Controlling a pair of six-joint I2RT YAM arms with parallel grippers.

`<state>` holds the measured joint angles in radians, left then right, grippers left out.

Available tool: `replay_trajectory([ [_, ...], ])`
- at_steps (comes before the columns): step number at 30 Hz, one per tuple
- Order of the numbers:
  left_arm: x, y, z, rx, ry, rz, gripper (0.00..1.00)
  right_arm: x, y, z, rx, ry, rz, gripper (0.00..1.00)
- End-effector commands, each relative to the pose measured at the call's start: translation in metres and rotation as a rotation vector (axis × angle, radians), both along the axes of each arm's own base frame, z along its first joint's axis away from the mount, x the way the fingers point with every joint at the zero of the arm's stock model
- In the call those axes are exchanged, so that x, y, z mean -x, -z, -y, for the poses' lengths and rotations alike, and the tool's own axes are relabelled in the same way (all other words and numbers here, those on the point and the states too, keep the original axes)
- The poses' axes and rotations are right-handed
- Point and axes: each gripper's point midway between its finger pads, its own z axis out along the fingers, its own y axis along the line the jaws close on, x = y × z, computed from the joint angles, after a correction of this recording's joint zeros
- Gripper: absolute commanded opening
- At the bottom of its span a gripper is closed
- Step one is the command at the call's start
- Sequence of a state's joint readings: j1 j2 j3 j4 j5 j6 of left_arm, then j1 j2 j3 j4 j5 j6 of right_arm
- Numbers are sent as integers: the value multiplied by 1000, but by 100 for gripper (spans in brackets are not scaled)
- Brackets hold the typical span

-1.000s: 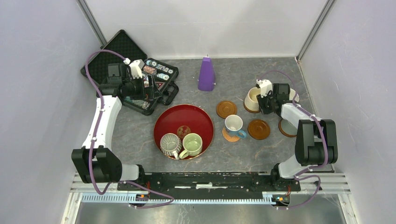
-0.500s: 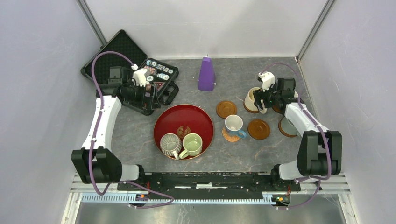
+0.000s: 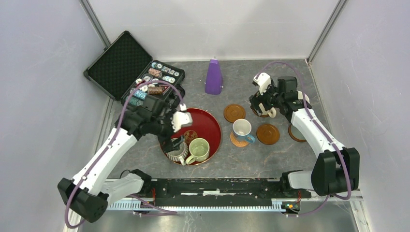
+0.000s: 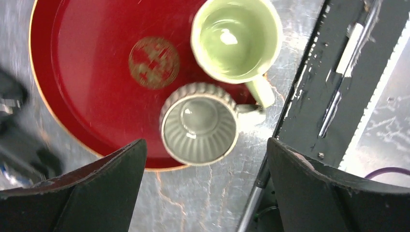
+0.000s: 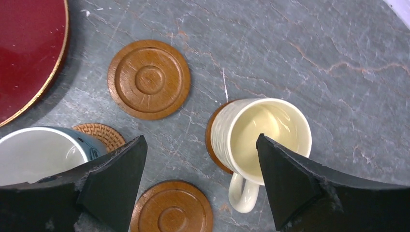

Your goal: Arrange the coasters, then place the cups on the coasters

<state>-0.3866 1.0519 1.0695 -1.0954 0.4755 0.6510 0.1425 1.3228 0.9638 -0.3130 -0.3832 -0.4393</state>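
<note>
My left gripper (image 4: 206, 140) hangs open above the ribbed grey cup (image 4: 199, 124), which stands beside the pale green cup (image 4: 236, 38) in the red tray (image 4: 82, 63). From the top view, the left gripper (image 3: 175, 144) is over the tray's near left part. My right gripper (image 5: 200, 137) is open above the cream-yellow cup (image 5: 268, 137), which sits on a brown coaster (image 5: 212, 140). Neither gripper holds anything. Two bare brown coasters (image 5: 149, 79) (image 5: 171, 208) lie nearby. The white cup with the blue handle (image 3: 241, 128) stands on the woven coaster (image 5: 99, 133).
A purple cone (image 3: 213, 76) stands at the back centre. An open black case (image 3: 121, 63) with chips lies at the back left. Another brown coaster rim (image 3: 292, 134) shows under my right forearm. Grey walls close in both sides.
The right gripper opened, let go of the cream-yellow cup and lifted away from it. The left arm swung from the black case to above the cups in the red tray.
</note>
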Motion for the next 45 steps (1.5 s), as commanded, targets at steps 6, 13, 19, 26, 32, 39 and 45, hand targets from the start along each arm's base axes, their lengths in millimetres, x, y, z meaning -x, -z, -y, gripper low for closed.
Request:
replay_trajectory([
  [6,-11,-1,83,-77,373,219,100,-8,-32,-7,-23,-12,46,92],
  [13,22,8,124,-147,691,320,100,-8,-30,1,-12,20,38,92],
  [19,41,35,142,-315,919,437,100,-13,-28,5,-15,37,31,92],
  [26,40,57,152,-458,1034,479,100,-13,-25,7,-27,44,21,92],
  [32,23,80,148,-583,1040,505,100,-12,-24,12,-28,57,18,92],
  [39,0,88,152,-638,940,554,100,-11,-22,14,-37,64,11,92],
  [45,-21,89,151,-651,851,554,100,-14,-22,12,-46,65,5,92],
])
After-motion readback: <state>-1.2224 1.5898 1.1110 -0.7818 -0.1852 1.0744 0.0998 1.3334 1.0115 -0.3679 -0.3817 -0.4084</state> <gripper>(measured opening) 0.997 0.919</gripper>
